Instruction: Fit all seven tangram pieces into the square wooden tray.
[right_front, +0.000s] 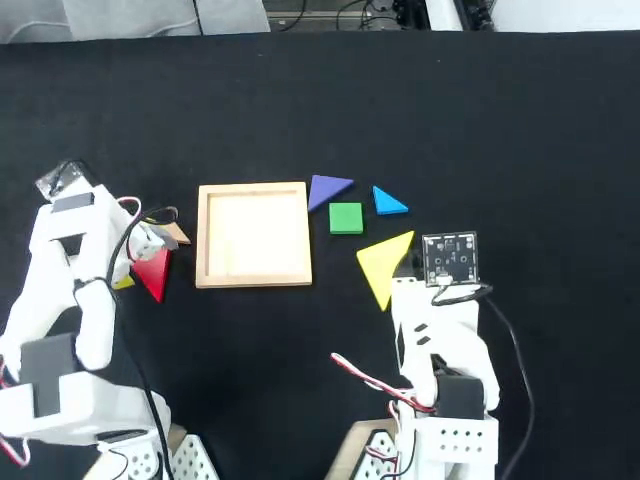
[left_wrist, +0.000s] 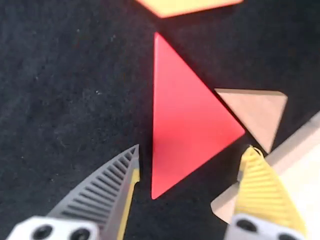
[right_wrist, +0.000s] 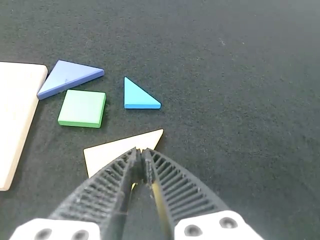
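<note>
I've got the left end effector (left_wrist: 191, 149) spread open astride the red triangle (left_wrist: 185, 120) beside the tray (right_front: 202, 240), apparently lined up to pinch it, while the right end effector (right_wrist: 141, 152) rests closed on nothing over the yellow triangle (right_front: 385, 262).

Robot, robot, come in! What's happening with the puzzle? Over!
Left gripper open over red triangle. Right gripper shut, by yellow triangle. Tray holds no pieces yet. Tan triangle crowds the red one, over.

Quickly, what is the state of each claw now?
Left claw: open, one finger on either side of the red triangle.
Right claw: closed, holding nothing.
</note>
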